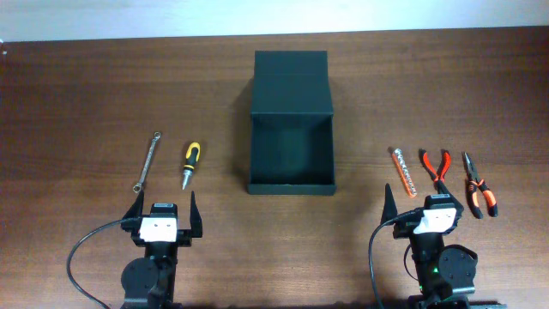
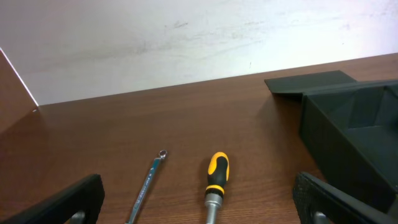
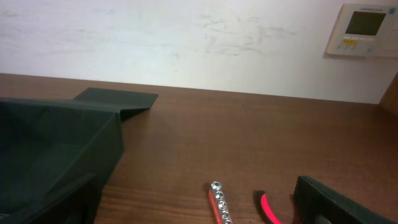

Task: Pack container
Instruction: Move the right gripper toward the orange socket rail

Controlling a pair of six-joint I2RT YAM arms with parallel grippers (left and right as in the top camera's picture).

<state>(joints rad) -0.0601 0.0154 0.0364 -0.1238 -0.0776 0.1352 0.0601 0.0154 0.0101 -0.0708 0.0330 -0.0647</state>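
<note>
The matte black container (image 1: 292,184) sits open at table centre, its flap lid (image 1: 291,81) folded back on the far side. It also shows in the left wrist view (image 2: 348,127) and the right wrist view (image 3: 56,149). A wrench (image 1: 147,160) and a yellow-black screwdriver (image 1: 191,163) lie left of it. A red socket rail (image 1: 403,172), red pliers (image 1: 437,168) and orange-black pliers (image 1: 478,184) lie to the right. My left gripper (image 1: 165,210) is open and empty, near the screwdriver (image 2: 216,183) and wrench (image 2: 149,183). My right gripper (image 1: 422,206) is open and empty, near the socket rail (image 3: 219,202).
The wooden table (image 1: 77,112) runs to a white wall at the back. A wall thermostat (image 3: 362,30) shows in the right wrist view. Cables trail from both grippers at the front edge.
</note>
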